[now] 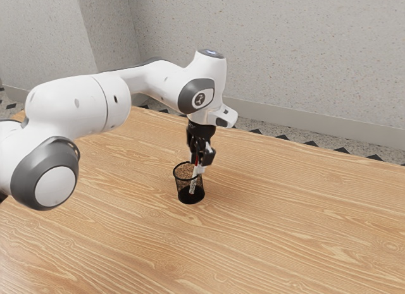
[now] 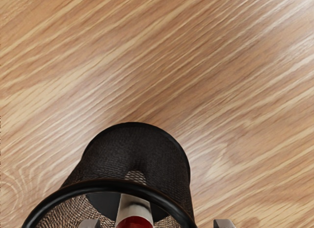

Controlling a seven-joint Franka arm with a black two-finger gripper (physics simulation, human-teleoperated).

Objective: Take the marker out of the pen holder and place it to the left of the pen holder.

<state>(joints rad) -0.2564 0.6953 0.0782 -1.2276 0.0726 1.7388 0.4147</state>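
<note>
Wrist view: gripper (image 2: 157,223) jaws apart, marker (image 2: 133,204) off center between them. Marker stands in the pen holder (image 2: 110,184), red end up, long axis steep, slightly tilted. Judged next: center jaws, close, lift along that axis.

"What surface do you have?"

"You have a wooden table (image 1: 291,224), light brown, with pale wavy grain."

"And what stands directly on it?"

"Your black mesh pen holder (image 1: 181,190), upright, round-rimmed, its base touching the wood."
</note>
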